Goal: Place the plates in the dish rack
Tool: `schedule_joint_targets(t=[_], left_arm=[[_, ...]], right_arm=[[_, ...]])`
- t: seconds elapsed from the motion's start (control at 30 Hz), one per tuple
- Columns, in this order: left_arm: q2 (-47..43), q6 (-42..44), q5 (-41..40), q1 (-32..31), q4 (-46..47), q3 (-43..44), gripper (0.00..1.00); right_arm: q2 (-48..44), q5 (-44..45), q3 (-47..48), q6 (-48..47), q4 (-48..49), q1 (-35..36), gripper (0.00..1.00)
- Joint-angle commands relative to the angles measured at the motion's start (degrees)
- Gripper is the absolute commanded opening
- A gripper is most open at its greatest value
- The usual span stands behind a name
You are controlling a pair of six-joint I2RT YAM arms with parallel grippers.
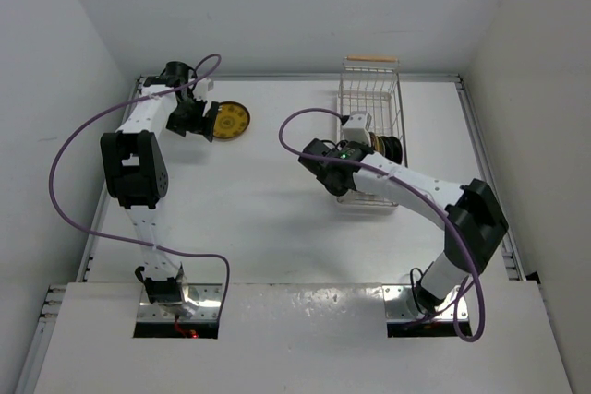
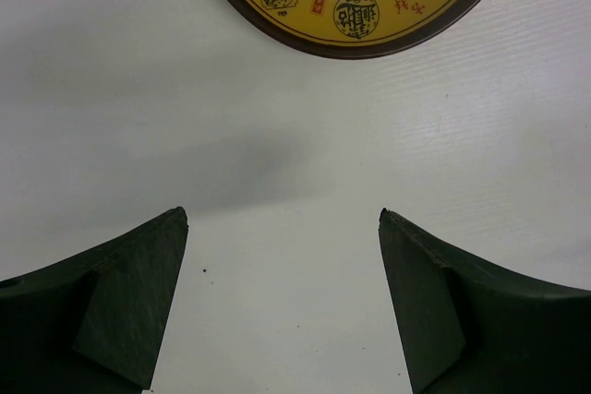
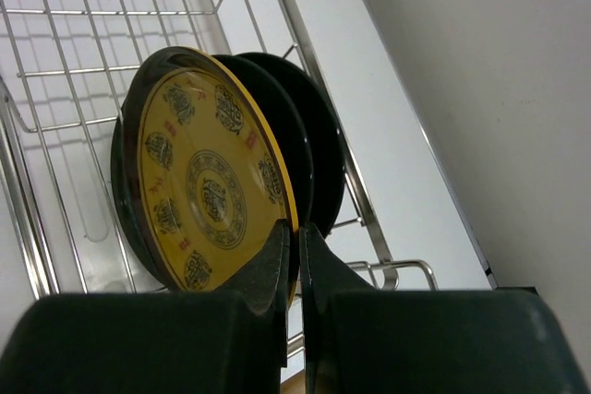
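Observation:
One mustard-yellow plate (image 1: 231,122) lies flat on the white table at the back left; its lower edge shows in the left wrist view (image 2: 360,6). My left gripper (image 1: 201,120) is open and empty just short of it, fingers (image 2: 138,292) wide apart. The dish rack (image 1: 369,89) stands at the back right. My right gripper (image 1: 360,131) is shut on the rim of the second yellow plate (image 3: 208,182), which stands upright in the rack (image 3: 55,71). Two black plates (image 3: 319,145) stand upright right behind it. The teal plate is out of view.
White walls enclose the table on the left, back and right. A purple cable loops from each arm. The rack's wooden handle bar (image 1: 371,59) is at its far end.

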Motion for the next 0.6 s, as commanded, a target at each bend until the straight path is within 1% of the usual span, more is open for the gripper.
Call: schedule_joint_targets(t=[0.0,0.23,0.33,0.43,0.5,0.57], left_arm=[[-0.8,0.1,0.5,-0.1,0.0,1.1,0.89],[-0.8,0.1,0.5,-0.1,0.0,1.1,0.89],[-0.8,0.1,0.5,-0.1,0.0,1.1,0.89],[-0.8,0.1,0.5,-0.1,0.0,1.1,0.89],[-0.8,0.1,0.5,-0.1,0.0,0.6,0.89],[-0.3,0.6,0.5,-0.1,0.0,0.6,0.89]], right_arm=[[0.4,0.2,2.5,2.0,-0.1,0.6,0.0],[0.8,-0.6,1.9,0.8,1.3,0.4,0.0],[1.4,-3.5,2.0,-0.9,2.7,0.6,0.02],[1.5,-5.5,1.3,-2.8,6.4,0.6,0.07],[1.5,-5.6,1.2,-3.8,7.3,0.6,0.07],[1.5,-5.6,1.2,-3.9,6.9,0.3,0.1]])
